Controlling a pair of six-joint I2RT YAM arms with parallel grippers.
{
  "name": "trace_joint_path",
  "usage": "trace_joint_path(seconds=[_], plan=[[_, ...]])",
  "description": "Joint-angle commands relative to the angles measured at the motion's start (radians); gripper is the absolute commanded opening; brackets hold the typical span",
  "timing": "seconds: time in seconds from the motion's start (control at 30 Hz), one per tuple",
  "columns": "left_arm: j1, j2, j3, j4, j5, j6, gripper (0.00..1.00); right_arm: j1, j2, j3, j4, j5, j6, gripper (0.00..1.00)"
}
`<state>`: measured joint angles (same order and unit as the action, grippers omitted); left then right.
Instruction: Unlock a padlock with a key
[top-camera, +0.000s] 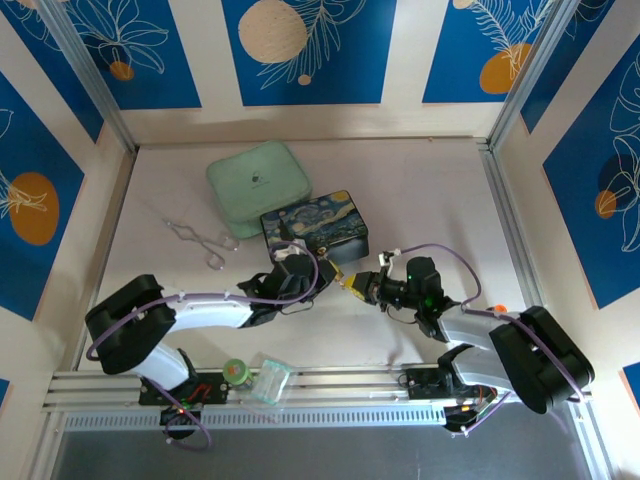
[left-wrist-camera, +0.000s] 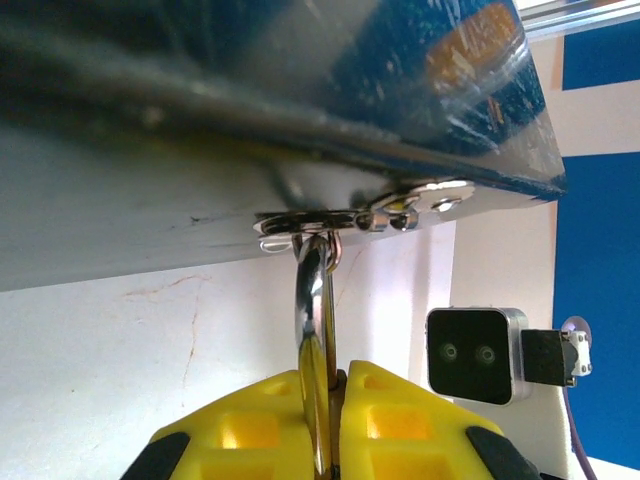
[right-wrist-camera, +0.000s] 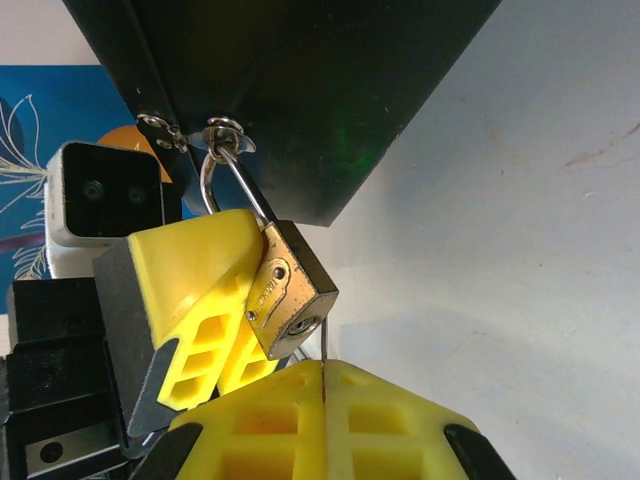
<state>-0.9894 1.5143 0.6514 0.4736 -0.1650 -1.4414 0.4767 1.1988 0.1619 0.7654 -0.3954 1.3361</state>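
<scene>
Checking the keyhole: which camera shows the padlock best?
Right wrist: the padlock body and keyhole show close up. Left wrist gives its shackle rising from the left claw; top view, too small to tell.

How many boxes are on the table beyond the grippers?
2. The Starry-Night box sits mid-table, the padlock hanging from it. The mint-green case lies beside its far left corner; whether they touch I cannot tell. None seems hidden.
</scene>
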Motion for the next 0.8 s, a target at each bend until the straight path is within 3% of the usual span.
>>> trace_joint_path(seconds=[0.0, 0.4, 0.77], plan=[[0.02, -0.015, -0.016, 0.077, -0.03, -0.05, 0.0, -0.008, -0.059, -0.025, -0.005, 0.05, 0.005, 0.0], [0.021, 0.01, 0.007, 0.093, -0.037, -0.102, 0.0, -0.001, -0.127, -0.05, -0.03, 0.099, 0.009, 0.0], [0.021, 0.04, 0.016, 0.157, -0.007, -0.164, 0.0, 0.014, -0.069, -0.031, 0.04, 0.128, 0.018, 0.0]])
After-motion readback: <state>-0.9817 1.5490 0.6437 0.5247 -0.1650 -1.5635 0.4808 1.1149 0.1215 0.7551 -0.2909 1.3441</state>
